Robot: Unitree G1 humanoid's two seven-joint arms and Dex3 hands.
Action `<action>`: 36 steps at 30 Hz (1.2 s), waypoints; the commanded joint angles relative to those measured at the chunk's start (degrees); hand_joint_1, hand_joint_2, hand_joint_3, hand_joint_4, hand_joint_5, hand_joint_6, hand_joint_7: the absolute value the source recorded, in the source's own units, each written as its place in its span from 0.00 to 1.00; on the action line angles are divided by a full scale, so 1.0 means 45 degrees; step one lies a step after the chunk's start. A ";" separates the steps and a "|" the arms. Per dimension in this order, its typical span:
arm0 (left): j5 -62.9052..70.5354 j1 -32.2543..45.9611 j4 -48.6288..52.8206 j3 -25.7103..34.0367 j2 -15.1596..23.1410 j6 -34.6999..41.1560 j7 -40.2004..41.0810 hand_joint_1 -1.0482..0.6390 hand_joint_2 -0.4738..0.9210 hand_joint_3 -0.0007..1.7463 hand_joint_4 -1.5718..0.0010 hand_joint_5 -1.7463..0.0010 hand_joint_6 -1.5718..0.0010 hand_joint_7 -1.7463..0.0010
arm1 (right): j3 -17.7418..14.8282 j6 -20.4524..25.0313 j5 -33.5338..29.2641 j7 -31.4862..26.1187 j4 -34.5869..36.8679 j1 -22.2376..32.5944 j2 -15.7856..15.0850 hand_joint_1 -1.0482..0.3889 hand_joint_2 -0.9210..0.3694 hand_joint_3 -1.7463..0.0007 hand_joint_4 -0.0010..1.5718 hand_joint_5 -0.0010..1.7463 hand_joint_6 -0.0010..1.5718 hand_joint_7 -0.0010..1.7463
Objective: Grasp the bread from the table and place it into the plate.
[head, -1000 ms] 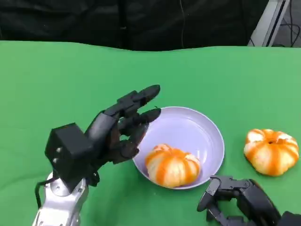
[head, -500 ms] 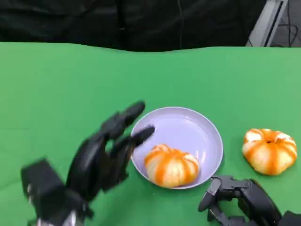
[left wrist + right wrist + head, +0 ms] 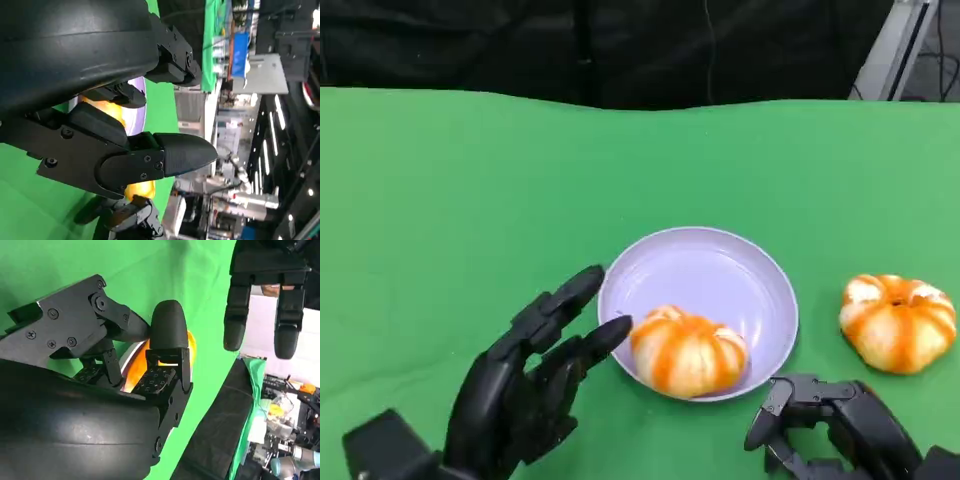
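Note:
A round orange-and-white bread [image 3: 687, 350] lies in the front part of the lilac plate [image 3: 712, 268]. A second bread [image 3: 897, 321] of the same kind sits on the green table to the plate's right. My left hand [image 3: 534, 375] hovers just left of the plate with its fingers spread, holding nothing; its fingertips [image 3: 612, 333] are close to the plate's rim. My right hand [image 3: 823, 424] rests low at the near edge, right of the plate's front, with nothing in it. The left wrist view shows my left hand's fingers [image 3: 165, 155] with the plate [image 3: 140, 100] behind them.
The green table [image 3: 470, 200] stretches wide to the left and behind the plate. A black backdrop [image 3: 620, 50] runs along the far edge. A metal frame [image 3: 895, 45] stands at the far right corner.
My left hand has drawn back from over the plate's left rim toward the near edge and sunk lower. The bread stays in the plate. My right hand has not moved.

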 commanded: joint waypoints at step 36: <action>0.2517 -0.0456 0.2444 0.0497 0.0418 -0.3174 0.1423 0.63 1.00 0.24 0.29 0.97 0.43 0.97 | -0.0130 -0.0105 0.0004 -0.0130 0.0099 -0.0001 -0.0192 0.63 0.23 0.46 0.51 0.85 0.53 0.68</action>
